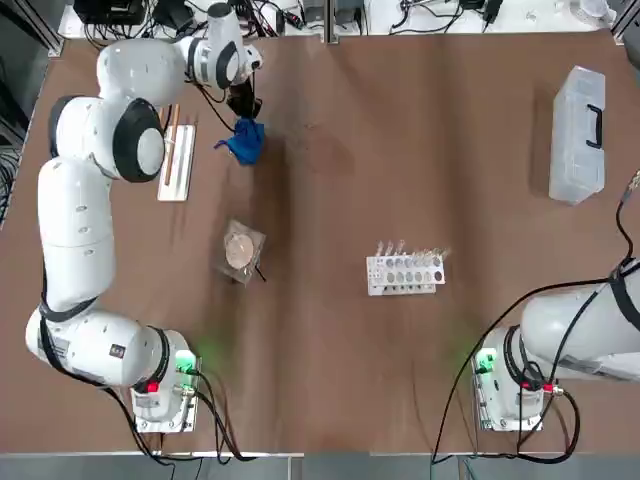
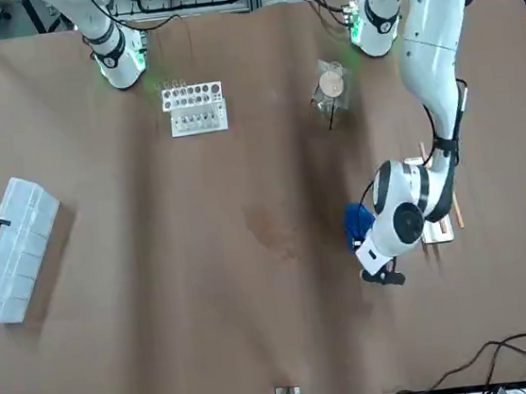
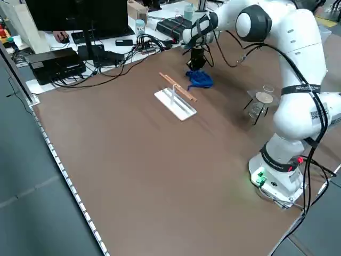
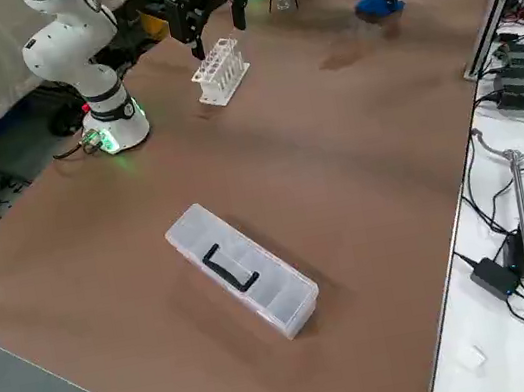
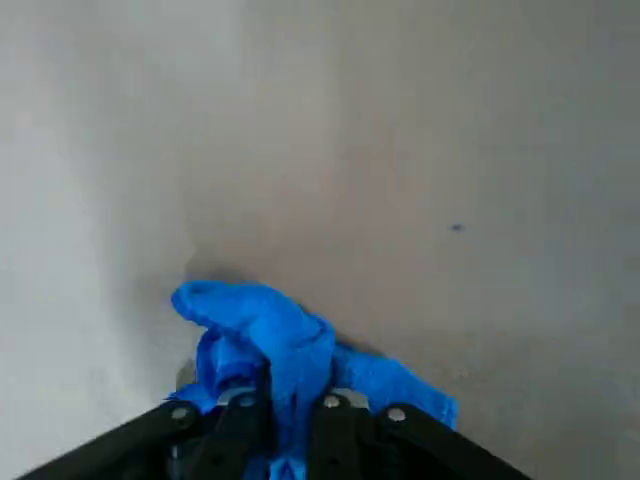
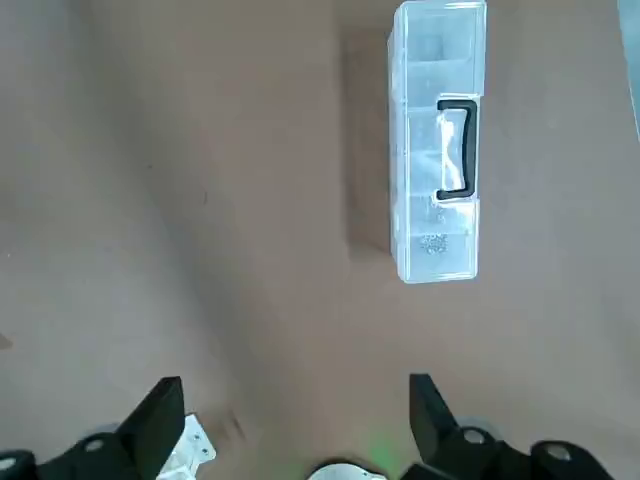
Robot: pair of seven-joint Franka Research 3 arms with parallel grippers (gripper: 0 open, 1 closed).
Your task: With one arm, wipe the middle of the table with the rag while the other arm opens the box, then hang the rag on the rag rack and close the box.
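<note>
Rag [image 1: 244, 140] | pinched in left gripper [image 5: 285, 412], far left beside rag rack [image 1: 176, 160] | right gripper [image 6: 290, 425] spread wide, empty | risk: bunched cloth slipped mid-wipe; box [image 1: 578, 134] lid unopened

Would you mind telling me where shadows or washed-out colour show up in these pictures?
Top view: a soft shadow lies left of the box. Left wrist view: the table looks pale and greyish, though the rag in the left hand stays vivid blue.

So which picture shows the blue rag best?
The left wrist view: the rag fills the near frame, pinched in the left hand. The top, front and left side views show it small beside the rag rack; the right side view shows a speck; the right wrist view misses it.
</note>
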